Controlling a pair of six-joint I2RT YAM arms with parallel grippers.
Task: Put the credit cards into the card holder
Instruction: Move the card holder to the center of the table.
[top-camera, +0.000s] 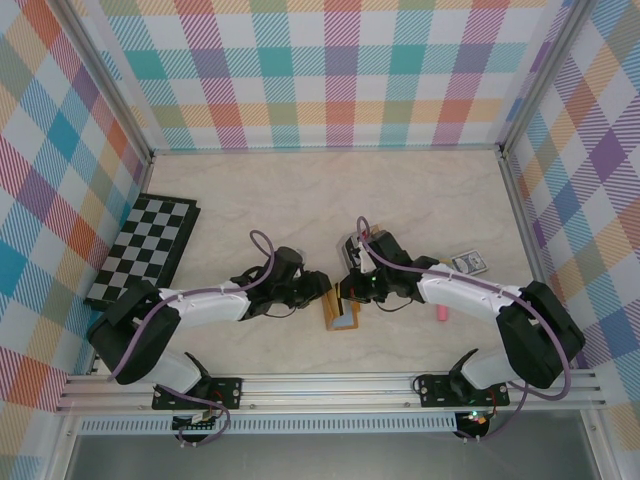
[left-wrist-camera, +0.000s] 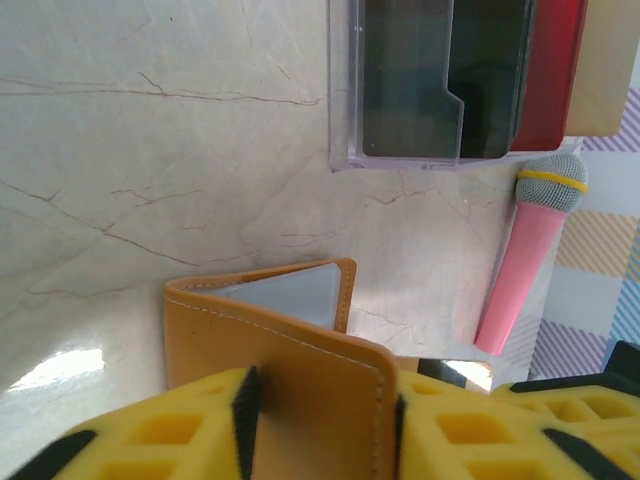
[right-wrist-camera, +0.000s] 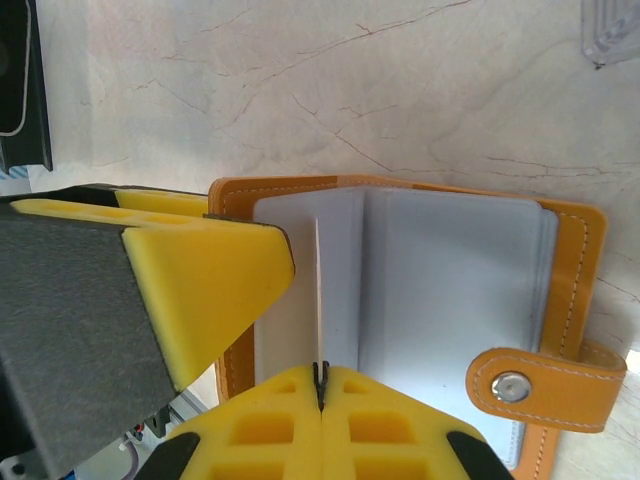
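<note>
**Entry: marbled work table in plaid enclosure, card holder held open between two arms**

Surface: pale cream table (top-camera: 300, 190) with thin brown marble veining, glossy enough to show a bright glare patch in the left wrist view. Silver aluminium rail (top-camera: 330, 385) along the near edge.

Enclosure: three walls (top-camera: 330, 70) printed in pastel plaid of teal, pink, orange and purple, joined by slanted aluminium posts (top-camera: 103, 80).

Contents:
- Card holder (top-camera: 340, 308), orange-tan leather with pale stitching, at the near centre of the table between the two arms. It lies open, showing pale grey inner leaves; its snap tab (right-wrist-camera: 540, 385) folds over the outer edge.
- Left gripper (left-wrist-camera: 322, 425): yellow fingers closing around the raised leather cover of the card holder.
- Right gripper (right-wrist-camera: 321, 385): fingers pressed together, pinching one thin upright inner leaf of the card holder.
- Credit cards (left-wrist-camera: 548, 70): red and dark edges at a clear plastic case (left-wrist-camera: 345, 90), beyond the card holder; whether the red one sits inside the case cannot be told.
- Toy microphone (left-wrist-camera: 528, 262), pink with grey head and yellow band, lying just beside the case.
- Chessboard (top-camera: 148, 248), black and white, at the left wall.
</note>
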